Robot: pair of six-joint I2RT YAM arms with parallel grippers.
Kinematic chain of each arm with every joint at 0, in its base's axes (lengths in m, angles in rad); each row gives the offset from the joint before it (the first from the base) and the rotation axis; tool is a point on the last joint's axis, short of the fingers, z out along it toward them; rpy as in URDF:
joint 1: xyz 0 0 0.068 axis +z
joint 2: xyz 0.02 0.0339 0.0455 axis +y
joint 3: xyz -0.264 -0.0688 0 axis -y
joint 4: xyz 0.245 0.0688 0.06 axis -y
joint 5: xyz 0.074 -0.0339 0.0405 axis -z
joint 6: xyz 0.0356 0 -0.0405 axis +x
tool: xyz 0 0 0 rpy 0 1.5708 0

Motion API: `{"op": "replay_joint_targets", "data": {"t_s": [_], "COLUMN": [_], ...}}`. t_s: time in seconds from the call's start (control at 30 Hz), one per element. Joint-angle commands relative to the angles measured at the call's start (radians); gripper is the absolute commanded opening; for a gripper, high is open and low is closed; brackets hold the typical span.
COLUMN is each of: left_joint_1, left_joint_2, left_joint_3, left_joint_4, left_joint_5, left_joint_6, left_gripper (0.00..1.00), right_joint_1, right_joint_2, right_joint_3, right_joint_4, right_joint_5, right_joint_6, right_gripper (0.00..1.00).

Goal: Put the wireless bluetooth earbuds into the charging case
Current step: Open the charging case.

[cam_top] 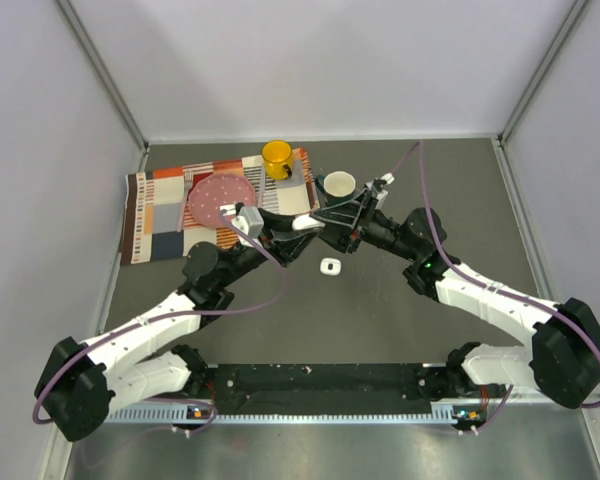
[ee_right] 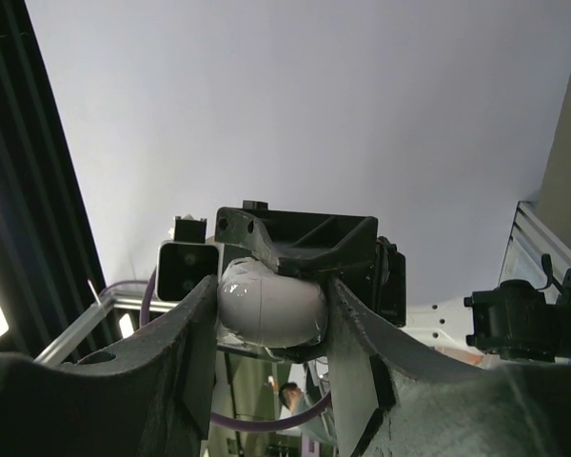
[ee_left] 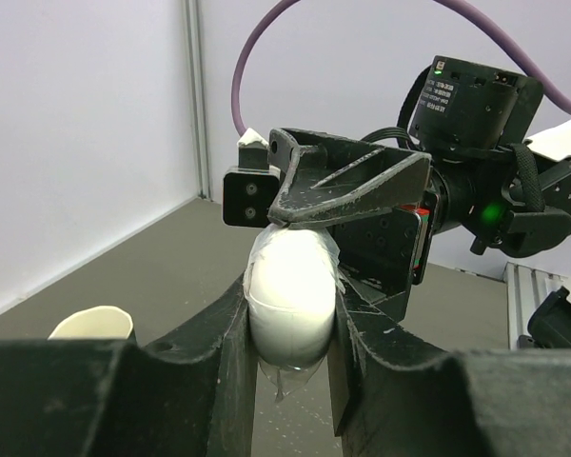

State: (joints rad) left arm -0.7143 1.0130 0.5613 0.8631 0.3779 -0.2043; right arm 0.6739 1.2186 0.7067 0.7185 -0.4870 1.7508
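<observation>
Left tool (ee_left: 290,328) pinches charging case (ee_left: 288,286) at both sides. I hold case in air above table (cam_top: 380,320). Right tool (ee_right: 271,319) opens around same case from opposite end. Small white item (cam_top: 330,266) lies on table below, identity unclear.

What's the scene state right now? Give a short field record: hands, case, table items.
left hand: shut on the charging case, gripping its sides
right hand: opening around the same case, from the opposite side
case position: held in the air between both hands, off the table
small white item: lies on the table below the hands, too small to identify
background: pink plate and yellow mug on patterned cloth; green mug beside the cloth
</observation>
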Motion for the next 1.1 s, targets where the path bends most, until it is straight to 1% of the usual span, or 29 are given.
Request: {"op": "replay_joint_targets", "data": {"t_s": [0.0,0.03,0.07,0.1,0.13,0.17,0.2,0.23,0.27,0.3,0.33,0.37,0.43,0.47,0.53,0.57,0.67,0.8,0.9,1.07], "left_joint_1": [-0.004,-0.004,-0.004,-0.004,-0.004,-0.004,-0.004,-0.004,-0.004,-0.002,-0.004,-0.004,-0.002,-0.002,-0.002,-0.002,-0.001,-0.002,-0.002,-0.002], "left_joint_2": [-0.001,-0.002,-0.005,-0.011,-0.016,-0.025,-0.028,-0.033,-0.04,-0.045,-0.048,-0.051,-0.044,-0.031,-0.022,-0.008,0.019,0.064,0.094,0.116], "left_joint_3": [0.043,0.043,0.042,0.035,0.029,0.02,0.002,-0.007,-0.017,-0.03,-0.037,-0.049,-0.061,-0.075,-0.089,-0.096,-0.092,-0.075,-0.067,-0.052], "left_joint_4": [0.04,0.042,0.042,0.051,0.062,0.08,0.12,0.14,0.152,0.172,0.181,0.197,0.27,0.304,0.385,0.408,0.458,0.511,0.557,0.56], "left_joint_5": [0.022,0.026,0.027,0.029,0.03,0.03,0.026,0.016,0.01,0.004,0.01,0.022,0.053,0.077,0.078,0.091,0.116,0.179,0.187,0.214], "left_joint_6": [0.017,0.017,0.014,0.011,0.006,-0.001,-0.004,-0.013,-0.021,-0.03,-0.035,-0.027,-0.02,-0.017,-0.029,-0.03,-0.056,-0.09,-0.121,-0.132], "left_gripper": [0.0,0.0,0.0,0.0,0.0,0.0,0.0,0.0,0.0,0.0,0.0,0.0,0.0,0.0,0.0,0.0,0.0,0.0,0.0,0.0], "right_joint_1": [-0.004,-0.004,-0.007,-0.01,-0.013,-0.02,-0.023,-0.027,-0.025,-0.025,-0.025,-0.027,-0.025,-0.025,-0.027,-0.025,-0.025,-0.007,0.033,0.099], "right_joint_2": [-0.019,-0.028,-0.037,-0.048,-0.083,-0.1,-0.125,-0.173,-0.201,-0.226,-0.272,-0.292,-0.329,-0.355,-0.367,-0.367,-0.352,-0.321,-0.304,-0.266], "right_joint_3": [0.007,0.008,0.011,0.016,0.02,0.034,0.045,0.071,0.089,0.108,0.14,0.151,0.178,0.189,0.232,0.249,0.324,0.378,0.411,0.448], "right_joint_4": [0.043,0.029,0.01,-0.054,-0.086,-0.126,-0.167,-0.283,-0.339,-0.39,-0.471,-0.496,-0.542,-0.589,-0.643,-0.713,-0.847,-0.924,-0.955,-0.978], "right_joint_5": [-0.019,-0.016,-0.009,-0.004,0.004,0.023,0.037,0.056,0.103,0.125,0.143,0.174,0.192,0.206,0.211,0.205,0.179,0.156,0.157,0.183], "right_joint_6": [-0.046,-0.062,-0.11,-0.137,-0.169,-0.25,-0.298,-0.347,-0.457,-0.518,-0.572,-0.676,-0.763,-0.845,-0.91,-0.98,-1.091,-1.183,-1.238,-1.297], "right_gripper": [0.53,0.58,0.62,0.71,0.76,0.82,0.88,0.91,0.94,0.96,0.96,0.96,0.97,0.97,0.97,0.97,0.96,0.95,0.94,0.94]}}
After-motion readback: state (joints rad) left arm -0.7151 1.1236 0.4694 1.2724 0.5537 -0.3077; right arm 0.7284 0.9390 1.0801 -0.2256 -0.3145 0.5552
